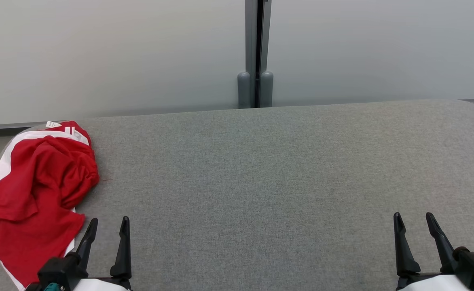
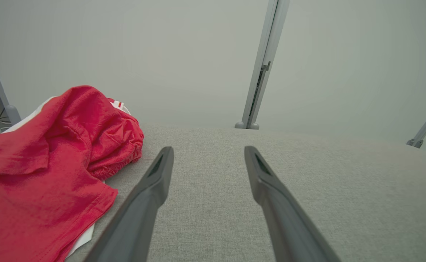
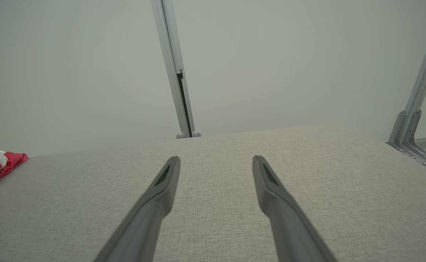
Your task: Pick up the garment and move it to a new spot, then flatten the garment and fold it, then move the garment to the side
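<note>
Garment: a red garment [image 1: 39, 182] with white bands lies crumpled in a heap on the desk [image 1: 261, 169], unfolded and creased.
Garment place: it lies along the desk's left edge, from the far-left corner down toward the near side; a small white label [image 1: 53, 124] shows at its far end.
Left tool: the left tool [image 1: 110, 219] sits over the desk's near-left part, its two dark fingers [image 1: 119, 250] spread wide with nothing between them.
Left tool and cloth: the garment's near hem lies just beside the outer finger; whether the two touch cannot be told.
Right tool: the right tool [image 1: 413, 214] sits over the desk's near-right part, well apart from the garment, its jaws spread wide and holding nothing.
Desk: grey woven cloth covers it, and its far corners are rounded; the stretch between the two tools is bare.
Post: a grey post [image 1: 255, 48] rises behind the middle of the desk's far edge, between two pale wall panels [image 1: 99, 52].
Right wrist view: only a red and white end of the garment shows, at the desk's far-left side.
</note>
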You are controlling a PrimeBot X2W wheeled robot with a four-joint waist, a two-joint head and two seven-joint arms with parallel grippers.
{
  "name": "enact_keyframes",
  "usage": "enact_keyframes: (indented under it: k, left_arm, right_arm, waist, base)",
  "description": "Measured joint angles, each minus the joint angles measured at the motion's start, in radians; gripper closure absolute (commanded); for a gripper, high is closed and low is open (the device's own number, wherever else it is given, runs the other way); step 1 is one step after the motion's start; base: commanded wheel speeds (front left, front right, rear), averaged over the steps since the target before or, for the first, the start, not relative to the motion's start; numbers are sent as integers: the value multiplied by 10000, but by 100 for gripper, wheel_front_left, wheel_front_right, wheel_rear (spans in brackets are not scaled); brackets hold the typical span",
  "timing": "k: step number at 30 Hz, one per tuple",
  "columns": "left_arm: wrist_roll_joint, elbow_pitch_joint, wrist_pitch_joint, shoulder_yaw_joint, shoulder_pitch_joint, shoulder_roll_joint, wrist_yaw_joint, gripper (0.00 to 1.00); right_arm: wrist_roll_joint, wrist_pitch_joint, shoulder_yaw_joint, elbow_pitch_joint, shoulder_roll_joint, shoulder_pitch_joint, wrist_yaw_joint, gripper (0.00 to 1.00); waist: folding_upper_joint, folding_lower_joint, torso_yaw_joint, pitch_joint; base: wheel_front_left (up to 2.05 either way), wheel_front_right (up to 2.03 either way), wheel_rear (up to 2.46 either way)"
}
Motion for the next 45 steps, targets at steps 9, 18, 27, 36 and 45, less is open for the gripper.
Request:
enact_keyframes:
  k: [9, 18, 27, 36, 45]
  left_arm:
    - [788, 134, -213, -6, 160, 42, -33, 0]
    - [1375, 171, -357, -44, 255, 40, -46, 0]
    - [1762, 197, -474, -31, 311, 42, -48, 0]
    - [1728, 355, -479, 50, 311, 40, -59, 0]
    - [1714, 447, -479, 73, 303, 35, -59, 0]
  right_arm:
    - [-610, -215, 2, -6, -4, 101, 0, 0]
    - [-1151, -366, 58, -8, -8, 228, 0, 0]
    - [-1505, -477, 84, 10, -12, 285, 2, 0]
    - [-1266, -477, -31, 100, -15, 286, 2, 0]
    - [-1258, -477, -148, 94, -17, 351, 2, 0]
  waist:
    - [0, 0, 1, -5]
    - [0, 0, 27, -25]
    - [0, 0, -18, -29]
    - [0, 0, -28, -30]
    - [0, -1, 50, -43]
  base:
    - [0, 0, 0]
    - [0, 0, 0]
    - [0, 0, 0]
    - [0, 0, 0]
    - [0, 0, 0]
